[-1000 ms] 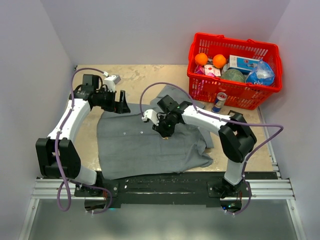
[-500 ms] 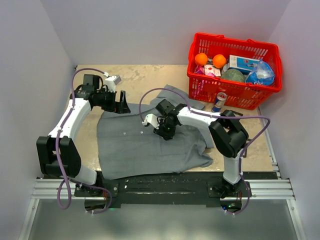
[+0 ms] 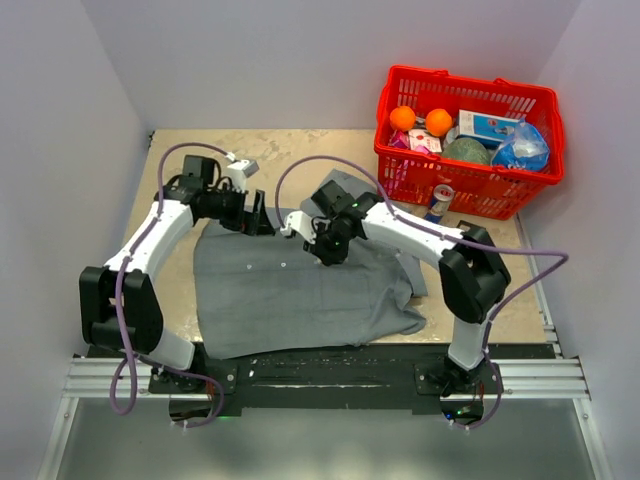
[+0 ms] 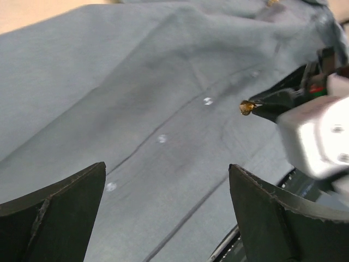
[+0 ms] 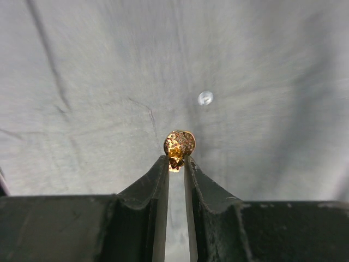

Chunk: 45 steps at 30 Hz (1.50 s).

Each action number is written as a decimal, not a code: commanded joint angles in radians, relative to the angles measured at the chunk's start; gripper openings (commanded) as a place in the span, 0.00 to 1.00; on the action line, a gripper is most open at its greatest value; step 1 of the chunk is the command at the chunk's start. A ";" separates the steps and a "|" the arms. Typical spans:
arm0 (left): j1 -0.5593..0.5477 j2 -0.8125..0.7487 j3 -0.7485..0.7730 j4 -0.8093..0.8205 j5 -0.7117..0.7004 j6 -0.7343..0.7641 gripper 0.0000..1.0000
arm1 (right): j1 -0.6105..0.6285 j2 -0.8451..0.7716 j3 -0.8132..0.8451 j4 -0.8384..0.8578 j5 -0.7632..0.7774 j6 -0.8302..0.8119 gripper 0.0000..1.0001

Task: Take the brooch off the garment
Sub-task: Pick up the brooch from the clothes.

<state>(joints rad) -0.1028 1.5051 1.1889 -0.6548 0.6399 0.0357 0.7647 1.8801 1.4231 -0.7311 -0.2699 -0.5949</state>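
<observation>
brooch (image 5: 179,144): small round gold piece with no clear long axis, face toward the wrist camera, above the button row.
right gripper (image 5: 175,164): fingers nearly closed, pinching the brooch's lower edge.
left gripper (image 4: 166,207): spread wide, empty.
grey shirt (image 3: 300,295): flat along the tabletop's near edge.

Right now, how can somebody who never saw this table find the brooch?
Find the grey shirt spread on the table, then the right hand over its button line. Its fingertips pinch a small round gold brooch, unlike the white buttons nearby.

readable text: none | labels on basket (image 3: 468,190) goods: too small
</observation>
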 commanded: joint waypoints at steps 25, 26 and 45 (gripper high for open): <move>-0.124 0.204 -0.098 0.501 0.572 -0.453 0.73 | -0.002 -0.130 0.218 -0.042 -0.124 0.099 0.19; -0.126 0.204 -0.098 0.504 0.576 -0.457 0.69 | -0.004 -0.136 0.217 -0.044 -0.130 0.099 0.19; -0.189 0.244 -0.087 0.564 0.659 -0.502 0.00 | -0.001 -0.127 0.224 -0.014 -0.117 0.119 0.20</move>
<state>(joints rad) -0.2840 1.7504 1.0836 -0.1165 1.2560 -0.4568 0.7628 1.7699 1.6066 -0.7914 -0.3798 -0.4896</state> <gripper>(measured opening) 0.021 0.195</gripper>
